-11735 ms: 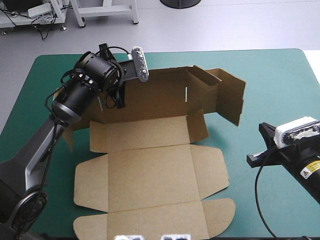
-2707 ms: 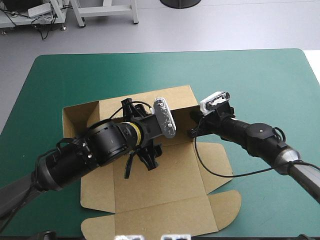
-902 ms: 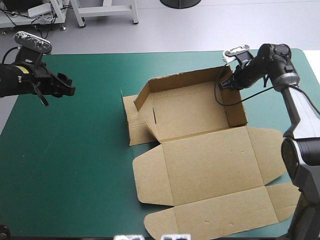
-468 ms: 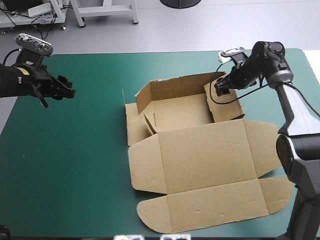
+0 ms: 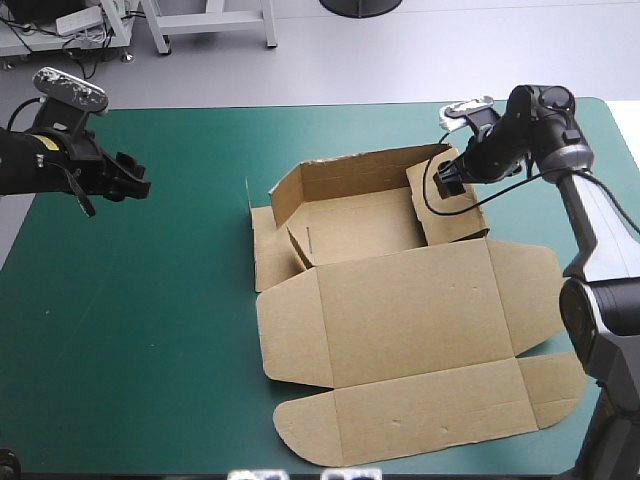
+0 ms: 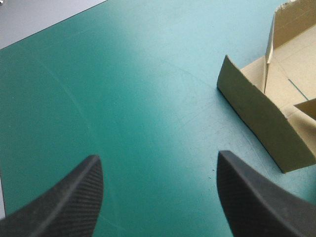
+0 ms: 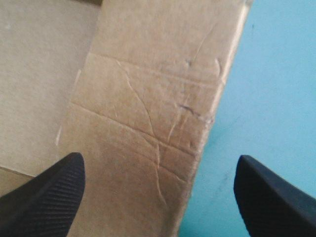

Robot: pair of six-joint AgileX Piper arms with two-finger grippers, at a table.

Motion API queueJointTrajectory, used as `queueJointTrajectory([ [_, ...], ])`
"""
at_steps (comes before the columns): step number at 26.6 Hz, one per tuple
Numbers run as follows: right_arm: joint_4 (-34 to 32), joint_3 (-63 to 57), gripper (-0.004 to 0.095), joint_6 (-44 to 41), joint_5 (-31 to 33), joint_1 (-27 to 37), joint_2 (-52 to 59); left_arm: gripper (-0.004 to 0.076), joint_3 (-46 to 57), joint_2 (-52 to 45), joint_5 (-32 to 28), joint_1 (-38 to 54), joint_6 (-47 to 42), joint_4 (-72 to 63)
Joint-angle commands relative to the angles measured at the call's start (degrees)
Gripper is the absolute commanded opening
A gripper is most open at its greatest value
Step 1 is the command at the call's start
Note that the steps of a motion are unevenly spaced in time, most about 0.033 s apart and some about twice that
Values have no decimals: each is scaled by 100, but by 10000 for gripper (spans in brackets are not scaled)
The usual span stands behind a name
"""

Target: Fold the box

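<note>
End effectors: both are spread wide, and nothing is pinched by either.
Left: the left end effector (image 5: 135, 184) is held over the teal-green desk (image 5: 150, 330) near its left edge, toward the far side, well apart from the box (image 5: 400, 310). In its wrist view the black fingers (image 6: 64, 197) are seen standing apart, with only desk between them. The box's left wall is seen ahead and off to one side.
Right: the right end effector (image 5: 443, 183) is placed at the box's right wall, near the tray's far right corner. In its wrist view the creased wall is seen between the spread fingers, with tray floor on one side and desk on the other. Whether the board is touched cannot be told.
Box: it is set right of the desk's middle. The far part is raised into an open tray: the far wall is upright, the left wall is up with a flap leaning outward, and the right wall is folded inward. The lid is laid flat toward the near edge, with its side flaps spread and a round-cornered flap at the near end.
</note>
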State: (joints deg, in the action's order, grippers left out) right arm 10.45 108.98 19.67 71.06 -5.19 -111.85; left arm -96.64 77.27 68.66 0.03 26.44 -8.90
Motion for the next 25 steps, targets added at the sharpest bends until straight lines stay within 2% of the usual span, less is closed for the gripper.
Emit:
queueJointTrajectory([
  [1,79,-82,766,5,85,5,91,471,-162,-171,-314,-5,-2,-200],
  [4,459,-97,764,5,44,5,-210,471,-162,-137,-314,-5,21,-367],
  [6,760,-97,690,5,44,5,-386,471,-162,-106,-314,-3,21,-383],
  [7,810,-84,597,5,56,-5,-450,471,-150,-91,-314,-3,21,-383],
  [8,795,-68,463,35,74,-18,-521,471,-150,-78,-287,-3,21,-383],
  [11,581,-26,-4,71,74,-60,-585,471,-96,-57,-244,-3,21,-424],
  [21,749,475,-18,45,82,-48,24,471,167,-57,-262,-5,36,-366],
  [25,1653,1156,-18,334,95,168,1007,471,167,-57,-326,-5,36,-300],
])
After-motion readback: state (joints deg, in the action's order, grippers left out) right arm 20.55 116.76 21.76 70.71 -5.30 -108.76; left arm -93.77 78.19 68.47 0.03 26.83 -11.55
